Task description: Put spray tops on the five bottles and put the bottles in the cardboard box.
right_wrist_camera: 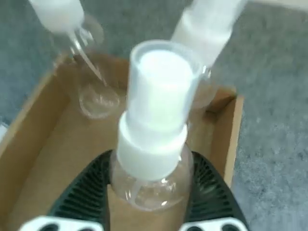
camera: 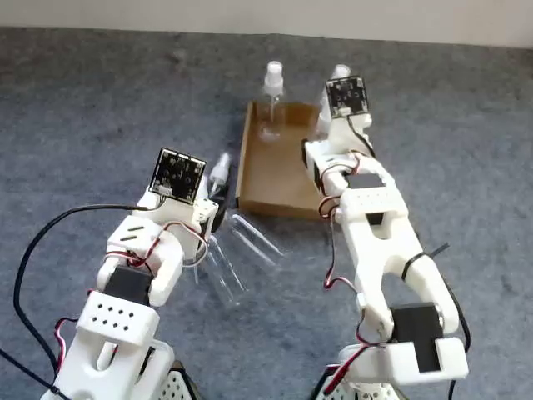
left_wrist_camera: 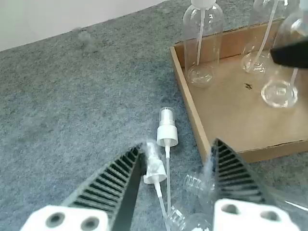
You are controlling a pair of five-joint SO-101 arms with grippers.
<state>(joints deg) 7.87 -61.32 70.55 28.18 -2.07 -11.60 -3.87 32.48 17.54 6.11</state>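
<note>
Rough, matt pile on the grey carpeted worktop. At twelve o'clock, the brown cardboard box, dull paper finish. There's the clear plastic bottle, glossy and gleaming, under its smooth white plastic spray top, between ribbed black plastic fingers of the right hand, its body smooth white plastic.

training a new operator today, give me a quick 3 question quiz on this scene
1. True or false: the right pincer is shut on a capped bottle over the cardboard box.
2. The left pincer is: A) open near the loose spray tops; B) shut on a bottle; C) inside the box.
3. How many loose spray tops lie on the carpet?
Key: 1 true; 2 A; 3 two.
</note>
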